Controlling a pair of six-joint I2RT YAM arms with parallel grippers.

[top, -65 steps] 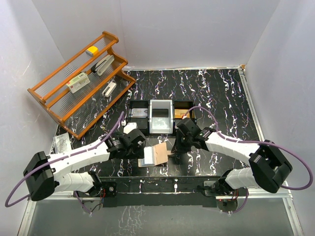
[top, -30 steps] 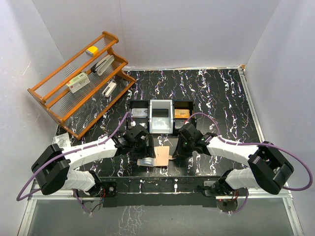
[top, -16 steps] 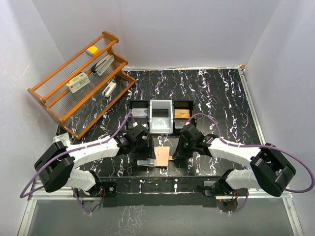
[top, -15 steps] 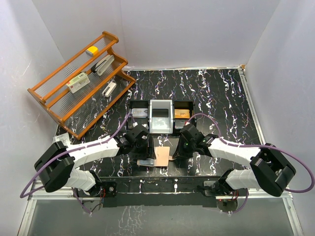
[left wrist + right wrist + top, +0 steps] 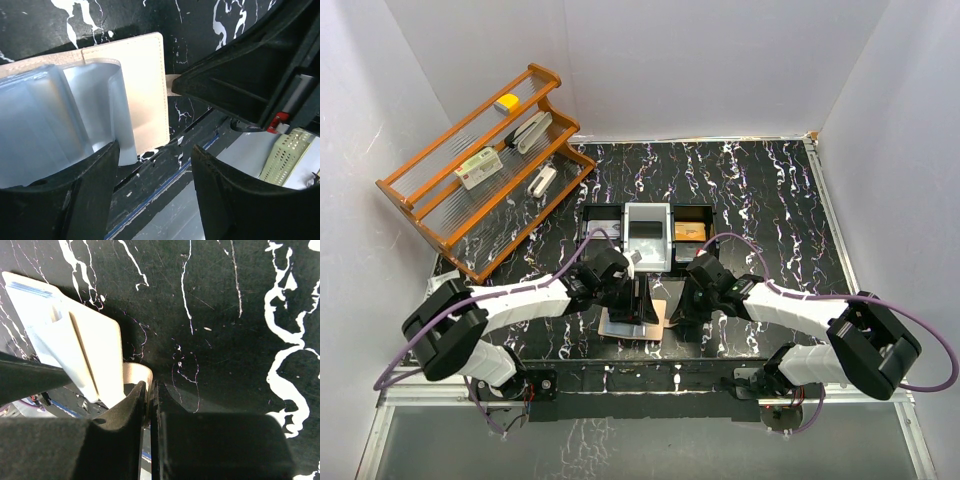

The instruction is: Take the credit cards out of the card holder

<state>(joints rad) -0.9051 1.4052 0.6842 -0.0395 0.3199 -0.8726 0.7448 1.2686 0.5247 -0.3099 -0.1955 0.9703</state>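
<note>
Table [image 5: 770, 190] edge near card holder [image 5: 145, 80]; left claw [image 5: 155, 150] open; right claw [image 5: 149, 385] pinching tab [image 5: 134, 371].

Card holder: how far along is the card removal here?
Done: the card holder lies open; what look like an orange card and a grey card sit in the tray. In hand: right gripper pinches its tab, left gripper open over the clear sleeves. Left: any cards inside; none show.
</note>
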